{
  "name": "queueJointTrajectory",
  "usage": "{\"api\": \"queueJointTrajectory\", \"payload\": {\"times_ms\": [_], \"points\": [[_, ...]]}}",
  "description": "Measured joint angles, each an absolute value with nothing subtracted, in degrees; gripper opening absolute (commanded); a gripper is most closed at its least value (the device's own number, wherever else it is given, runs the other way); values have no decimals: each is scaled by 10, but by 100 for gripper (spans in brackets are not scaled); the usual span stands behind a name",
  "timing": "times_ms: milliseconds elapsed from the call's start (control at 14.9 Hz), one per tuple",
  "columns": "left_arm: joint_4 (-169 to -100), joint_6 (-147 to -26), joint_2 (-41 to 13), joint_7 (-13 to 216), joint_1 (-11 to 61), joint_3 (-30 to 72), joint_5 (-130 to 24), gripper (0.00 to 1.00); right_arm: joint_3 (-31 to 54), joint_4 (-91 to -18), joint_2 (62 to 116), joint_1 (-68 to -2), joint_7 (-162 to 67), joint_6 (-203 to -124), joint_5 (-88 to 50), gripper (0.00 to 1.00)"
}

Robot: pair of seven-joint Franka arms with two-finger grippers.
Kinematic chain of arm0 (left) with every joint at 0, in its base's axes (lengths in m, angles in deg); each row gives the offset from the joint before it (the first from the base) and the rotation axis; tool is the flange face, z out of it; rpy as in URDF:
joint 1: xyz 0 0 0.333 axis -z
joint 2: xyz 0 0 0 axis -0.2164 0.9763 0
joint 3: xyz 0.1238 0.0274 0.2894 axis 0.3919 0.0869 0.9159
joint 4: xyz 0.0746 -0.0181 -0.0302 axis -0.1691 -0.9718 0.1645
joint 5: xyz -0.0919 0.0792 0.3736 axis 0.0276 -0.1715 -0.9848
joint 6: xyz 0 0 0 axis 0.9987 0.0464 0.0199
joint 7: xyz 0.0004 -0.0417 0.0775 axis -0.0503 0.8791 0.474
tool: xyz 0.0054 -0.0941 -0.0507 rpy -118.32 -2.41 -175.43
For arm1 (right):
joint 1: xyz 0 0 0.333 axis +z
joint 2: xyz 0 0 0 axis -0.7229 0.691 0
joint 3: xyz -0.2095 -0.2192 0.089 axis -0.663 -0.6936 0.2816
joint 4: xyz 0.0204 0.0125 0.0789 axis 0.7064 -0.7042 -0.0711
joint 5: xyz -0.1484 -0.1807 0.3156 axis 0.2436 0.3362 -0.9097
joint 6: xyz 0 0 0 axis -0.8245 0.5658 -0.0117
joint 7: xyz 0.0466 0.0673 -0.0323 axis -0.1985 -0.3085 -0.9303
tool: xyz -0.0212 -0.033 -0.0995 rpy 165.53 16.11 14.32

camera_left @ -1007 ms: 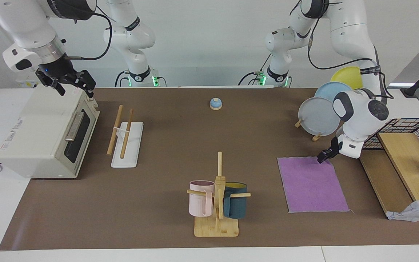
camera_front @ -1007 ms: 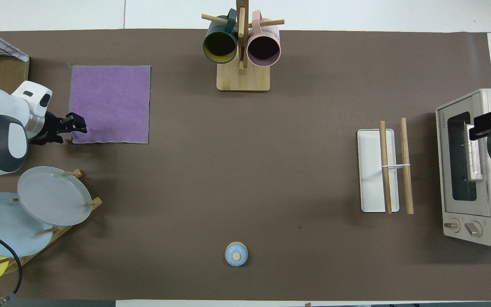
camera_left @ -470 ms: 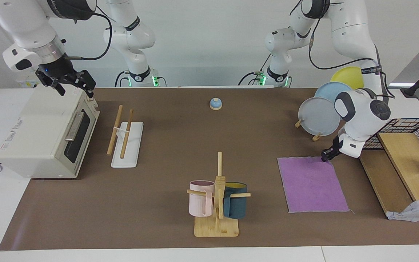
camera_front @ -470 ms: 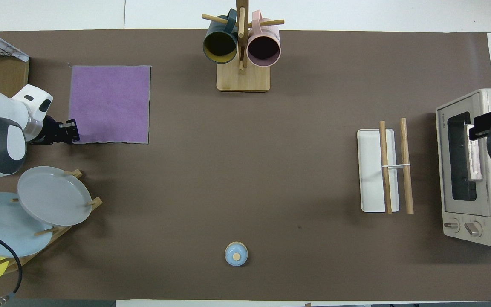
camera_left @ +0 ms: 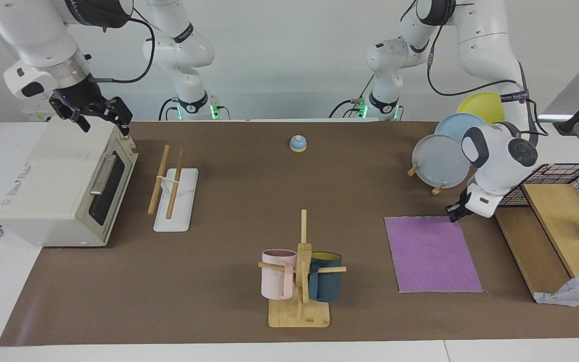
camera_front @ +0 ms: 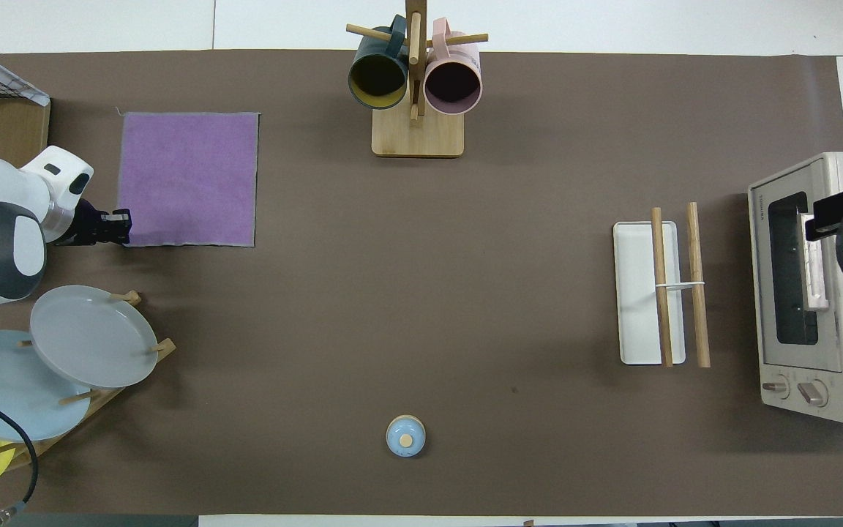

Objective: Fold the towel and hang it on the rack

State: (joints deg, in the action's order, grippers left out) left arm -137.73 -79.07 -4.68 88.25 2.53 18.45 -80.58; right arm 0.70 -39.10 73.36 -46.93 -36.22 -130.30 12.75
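Observation:
The purple towel [camera_left: 432, 254] [camera_front: 187, 179] lies flat on the brown mat toward the left arm's end of the table. My left gripper [camera_left: 453, 216] [camera_front: 123, 225] is down at the towel's corner nearest the robots, shut on the cloth's edge there. The rack [camera_left: 171, 188] [camera_front: 659, 293], two wooden rods on a white base, stands toward the right arm's end beside the toaster oven. My right gripper [camera_left: 104, 124] [camera_front: 824, 219] waits open in the air over the toaster oven's top.
A toaster oven [camera_left: 63, 181] sits at the right arm's end. A mug tree [camera_left: 300, 271] with two mugs stands farthest from the robots. A plate stand [camera_left: 440, 161], a wooden box with wire basket [camera_left: 561, 211] and a pale cloth [camera_left: 571, 294] crowd the left arm's end. A small blue bell [camera_left: 298, 143] sits near the robots.
My left gripper has closed at the towel's corner edge. The towel still lies flat. The right arm has not moved.

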Motion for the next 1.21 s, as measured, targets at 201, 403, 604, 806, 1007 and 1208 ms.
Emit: {"api": "queueJointTrajectory", "payload": {"times_ms": [201,403,604,806,1007,1208], "points": [[-1373,-791,-51,851,26,183,-847,0,7,-391,734,-469,-362,-1303,128,100],[-1365,-787,-60,826,30,183,-858,0,7,-391,734,-469,-362,-1303,128,100],[-1362,-770,-80,817,46,179,-858,0,7,-391,734,-469,-362,-1303,128,100],[-1362,-753,-103,817,95,177,-860,0,7,-391,734,-469,-362,-1303,128,100],[-1365,-731,-121,825,163,176,-900,0,7,-391,734,-469,-362,-1303,128,100],[-1400,-732,-126,874,227,175,-947,0,7,-391,734,-469,-362,-1303,128,100]]}}
